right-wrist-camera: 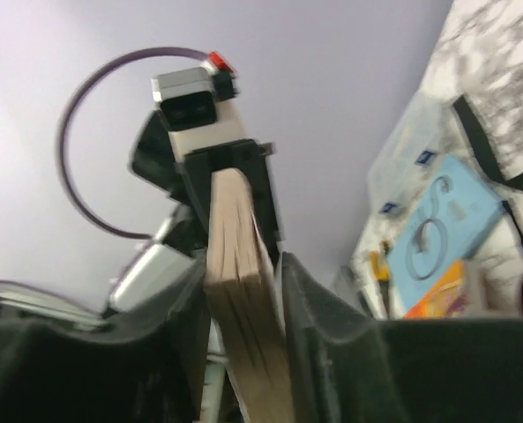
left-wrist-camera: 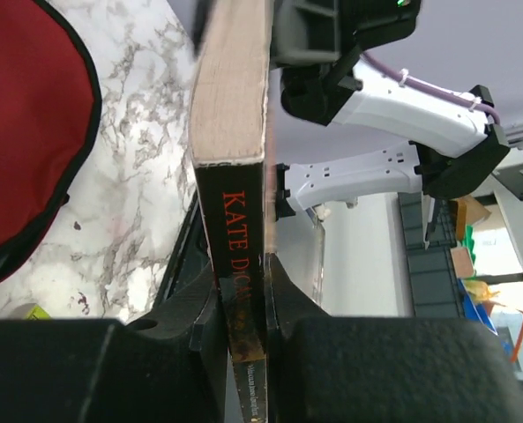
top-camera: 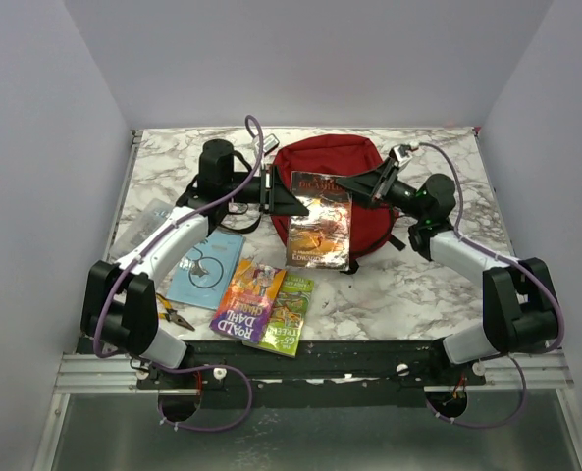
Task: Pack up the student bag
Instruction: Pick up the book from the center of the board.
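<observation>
The dark-red student bag (top-camera: 364, 211) lies flat at the back middle of the table, and its edge shows in the left wrist view (left-wrist-camera: 23, 132). A paperback book (top-camera: 320, 231) with a glossy orange cover is held above the bag by my left gripper. My left gripper (top-camera: 291, 200) is shut on its black spine (left-wrist-camera: 235, 229), lettered "KATE DIC...", with the fingers (left-wrist-camera: 283, 300) pressed on both covers. My right gripper (top-camera: 353, 186) is opening on the opposite side, with the tan page edge (right-wrist-camera: 239, 264) between its fingers (right-wrist-camera: 310, 300).
On the near left lie a light-blue book (top-camera: 204, 270), a purple-orange Roald Dahl book (top-camera: 248, 299), a green book (top-camera: 287, 314) and orange-handled pliers (top-camera: 173, 314). A clear plastic pouch (top-camera: 141, 224) lies at the left edge. The blue book also shows in the right wrist view (right-wrist-camera: 437, 231).
</observation>
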